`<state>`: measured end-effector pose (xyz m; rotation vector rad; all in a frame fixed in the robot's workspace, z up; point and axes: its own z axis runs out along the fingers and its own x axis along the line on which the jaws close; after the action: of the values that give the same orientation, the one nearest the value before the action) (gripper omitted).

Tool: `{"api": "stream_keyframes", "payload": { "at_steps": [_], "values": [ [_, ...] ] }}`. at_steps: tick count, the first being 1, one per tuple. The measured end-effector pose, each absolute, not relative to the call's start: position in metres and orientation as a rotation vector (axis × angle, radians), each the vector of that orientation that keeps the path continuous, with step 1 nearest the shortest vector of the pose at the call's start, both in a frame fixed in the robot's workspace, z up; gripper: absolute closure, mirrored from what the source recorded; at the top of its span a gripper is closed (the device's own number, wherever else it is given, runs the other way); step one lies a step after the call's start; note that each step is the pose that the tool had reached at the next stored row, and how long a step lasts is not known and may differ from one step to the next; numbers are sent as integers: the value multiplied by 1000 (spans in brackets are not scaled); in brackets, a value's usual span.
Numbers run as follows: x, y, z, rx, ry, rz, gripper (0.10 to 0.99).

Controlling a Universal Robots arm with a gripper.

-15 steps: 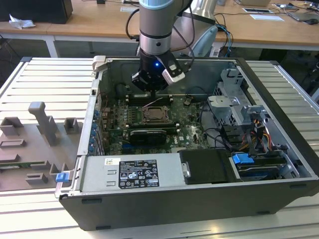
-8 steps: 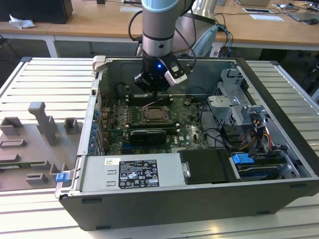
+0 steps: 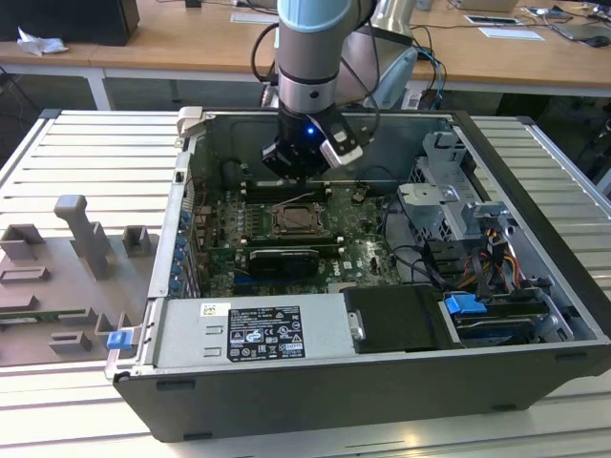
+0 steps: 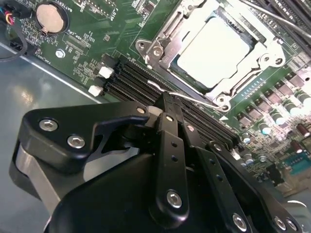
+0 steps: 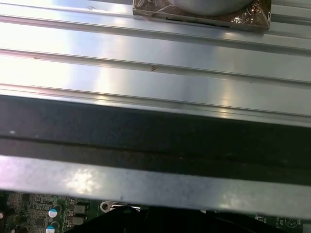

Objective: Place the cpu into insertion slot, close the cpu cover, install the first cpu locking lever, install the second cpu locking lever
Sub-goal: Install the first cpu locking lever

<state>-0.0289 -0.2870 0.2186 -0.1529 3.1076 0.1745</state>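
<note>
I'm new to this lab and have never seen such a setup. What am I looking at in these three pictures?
The exterior view shows a grey robot arm reaching down into an open computer case that lies on a ribbed metal table. Its gripper hangs just behind the insertion slot on the green motherboard.

The other two pictures come from cameras riding near the arm's wrist. In the second wrist view, the gripper's black body fills the foreground and its fingers look drawn together with nothing between them. Beyond it, the cpu already sits in the slot, with the cpu cover closed around it. The first wrist view looks across the case's wall to the table.
</note>
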Motion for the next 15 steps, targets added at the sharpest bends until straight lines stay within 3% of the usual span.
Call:
{"api": "stream_keyframes", "payload": {
  "at_steps": [15],
  "values": [
    [-37,-287,225,-150,3097,171,980]
  ]
}}
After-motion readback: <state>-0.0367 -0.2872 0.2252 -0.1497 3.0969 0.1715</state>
